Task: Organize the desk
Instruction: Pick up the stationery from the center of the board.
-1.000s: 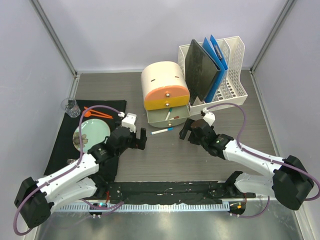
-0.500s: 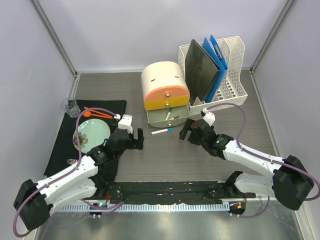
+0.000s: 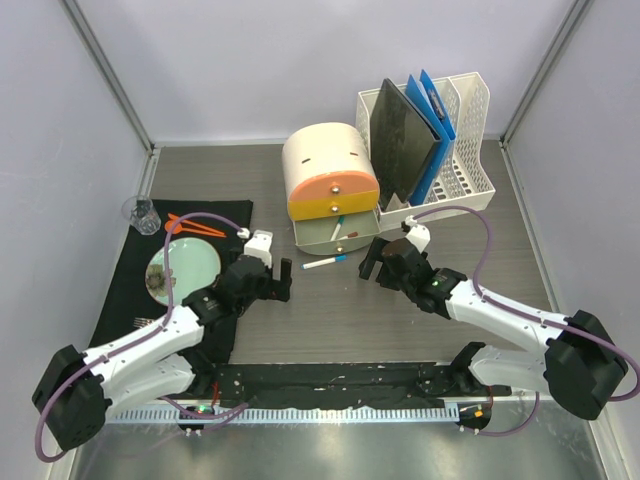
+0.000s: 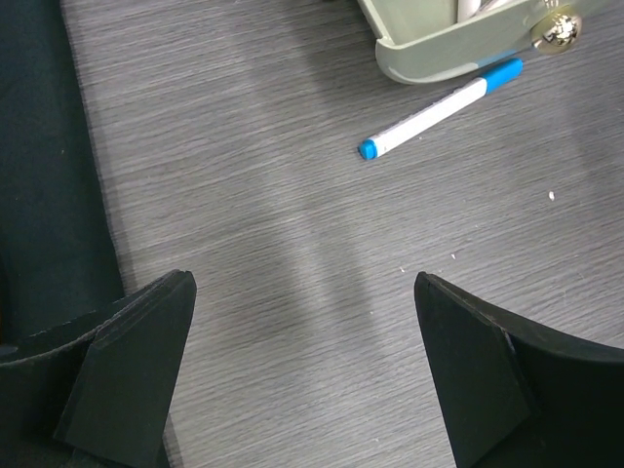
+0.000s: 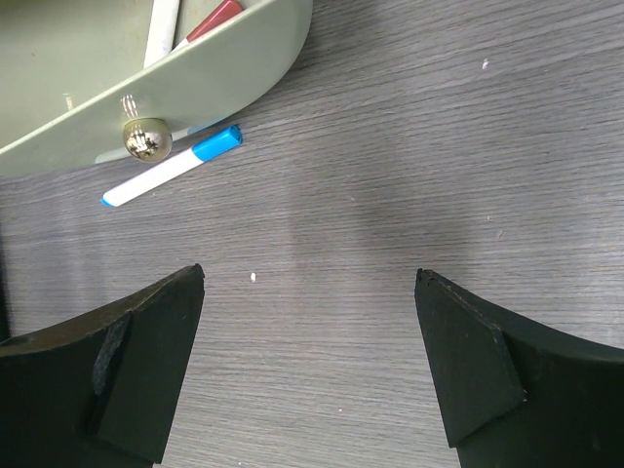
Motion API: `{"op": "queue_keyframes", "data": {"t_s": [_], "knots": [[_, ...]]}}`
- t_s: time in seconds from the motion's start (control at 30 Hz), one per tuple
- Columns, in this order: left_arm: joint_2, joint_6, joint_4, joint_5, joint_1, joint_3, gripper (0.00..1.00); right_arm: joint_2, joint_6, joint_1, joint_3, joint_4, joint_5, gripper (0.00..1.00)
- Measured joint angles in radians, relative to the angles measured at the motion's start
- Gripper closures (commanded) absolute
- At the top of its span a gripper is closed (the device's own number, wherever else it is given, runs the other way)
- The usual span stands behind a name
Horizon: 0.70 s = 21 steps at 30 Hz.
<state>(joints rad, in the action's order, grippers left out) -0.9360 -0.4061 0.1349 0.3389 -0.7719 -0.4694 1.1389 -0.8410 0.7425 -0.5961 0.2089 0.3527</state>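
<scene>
The desk (image 3: 330, 320) spreads under both our arms, framed by metal rails. Our left gripper (image 4: 300, 312) hangs over its wood grain with fingers spread wide, beside the black mat (image 4: 39, 146). Our right gripper (image 5: 307, 302) is spread wide too, holding nothing. A white marker with a blue cap (image 4: 439, 107) lies on the desk just beside the open pale green drawer (image 5: 146, 78).

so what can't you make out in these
- Drawer contents: cut off by the top edge in the right wrist view, too small in the top view.
- Fork on the mat: mostly hidden under the left arm, top view.
- Bits on the plate: too small, top view.
- Rack slots: hidden behind the folders, top view.
</scene>
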Motion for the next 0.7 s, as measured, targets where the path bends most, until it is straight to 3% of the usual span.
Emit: {"op": "queue_keyframes", "data": {"t_s": [0.47,0.7], "knots": [[0.042,0.066,-0.151,-0.033,0.0,0.112,0.0,0.026,0.001,0.0,0.0,-0.003,-0.001,0.05],[-0.047,0.067,-0.207,-0.05,0.0,0.113,0.0,0.035,0.001,0.0,0.0,-0.005,-0.008,0.05]]}}
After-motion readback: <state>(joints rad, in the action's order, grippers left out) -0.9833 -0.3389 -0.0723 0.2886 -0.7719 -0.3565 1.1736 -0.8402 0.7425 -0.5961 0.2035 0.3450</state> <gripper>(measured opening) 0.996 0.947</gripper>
